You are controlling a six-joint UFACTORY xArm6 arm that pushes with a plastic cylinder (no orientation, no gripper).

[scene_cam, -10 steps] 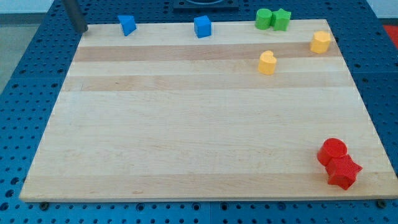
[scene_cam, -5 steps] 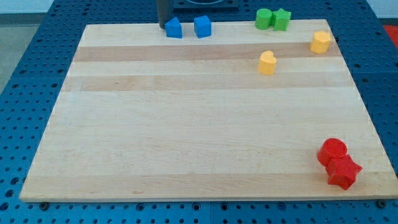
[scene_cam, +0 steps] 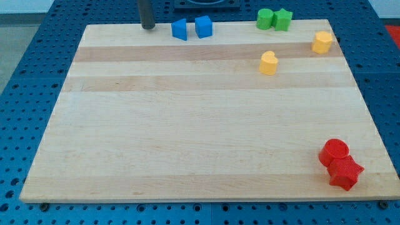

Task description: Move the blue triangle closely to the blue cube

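Blue triangle [scene_cam: 180, 29] sits at the worktop's [scene_cam: 187, 125] top edge, just beside the blue cube [scene_cam: 203, 27] at its 3 o'clock, with my tip [scene_cam: 149, 27] near at its 9 o'clock, apart from it; no claw exists to clench.

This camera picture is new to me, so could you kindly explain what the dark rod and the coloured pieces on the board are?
There is a single view, looking down at a wooden board on a blue pegged table. The dark rod is the end of a robot arm. It holds nothing and only pushes pieces with my tip, which sits at the view's top, left of the blue triangle with a gap between. The blue triangle lies just left of the blue cube. Further right are a green cylinder and green star, then two yellow blocks. A red cylinder and red star sit at the bottom right.
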